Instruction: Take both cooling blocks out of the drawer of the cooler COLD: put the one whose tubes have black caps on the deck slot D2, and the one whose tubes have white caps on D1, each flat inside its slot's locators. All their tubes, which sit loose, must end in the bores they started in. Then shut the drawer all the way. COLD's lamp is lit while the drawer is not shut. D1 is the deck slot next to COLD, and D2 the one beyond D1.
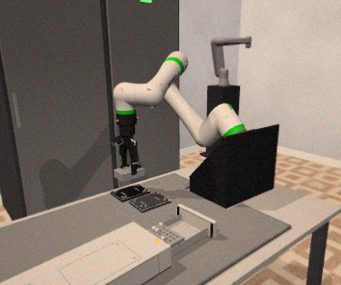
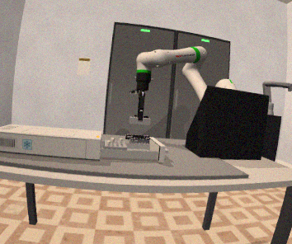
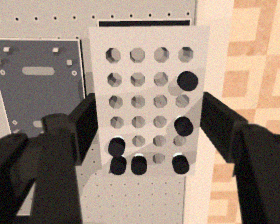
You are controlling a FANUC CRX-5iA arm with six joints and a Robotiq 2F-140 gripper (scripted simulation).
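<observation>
Above the deck, the end effector [image 1: 130, 168] [image 2: 140, 119] [image 3: 148, 107] clamps a pale, rectangular, bored block [image 1: 129, 173] [image 2: 139, 120] [image 3: 149, 90].

A lab, with a cooler [image 1: 91, 260] [image 2: 45, 142] and tube block [image 1: 129, 173] [image 2: 140, 120] [image 3: 148, 90].

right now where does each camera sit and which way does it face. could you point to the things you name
Top: raised at the cooler's [image 1: 101, 255] [image 2: 45, 142] side, looking down across the table at both slots; arm and gripper [image 1: 127, 166] [image 2: 140, 115] [image 3: 148, 107] show.
Exterior: lower, facing the drawer's [image 1: 199, 241] [image 2: 136, 155] long side; arm and gripper show.
Wrist: on the arm's end, looking down between the fingers at the held black-capped block [image 1: 125, 175] [image 2: 139, 120] [image 3: 148, 90]; only fingers show.
Top and exterior share cooler, drawer and arm.
</observation>
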